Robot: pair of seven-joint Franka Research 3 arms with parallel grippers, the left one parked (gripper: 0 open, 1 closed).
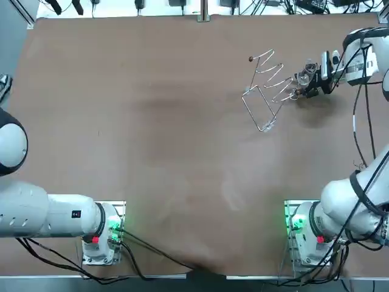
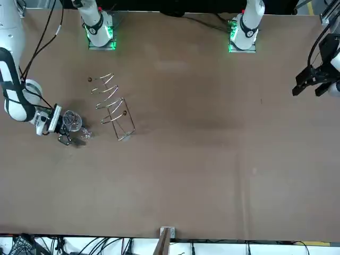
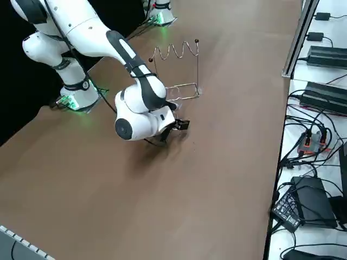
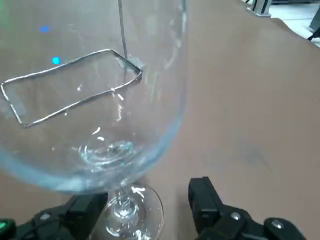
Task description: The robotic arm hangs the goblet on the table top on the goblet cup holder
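A robotics lab, not a home. A wide, bare brown table [image 1: 152,121] carries two bolted arm bases [image 1: 301,225] that glow green at its near edge. Tangled cables [image 1: 267,5] lie beyond the table's far edge. Black electronics boxes [image 3: 325,57] and more wiring [image 3: 312,143] sit there too. At the table's far right, the right gripper [image 4: 145,197] straddles the stem of a goblet [image 4: 100,100], fingers apart.

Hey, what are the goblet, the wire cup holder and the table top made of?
Goblet: clear glass, glossy; the holder's wire shows through it. Goblet cup holder: thin shiny wire, probably metal. Table top: matte brown, perhaps laminate. Right gripper, open, straddles the stem.
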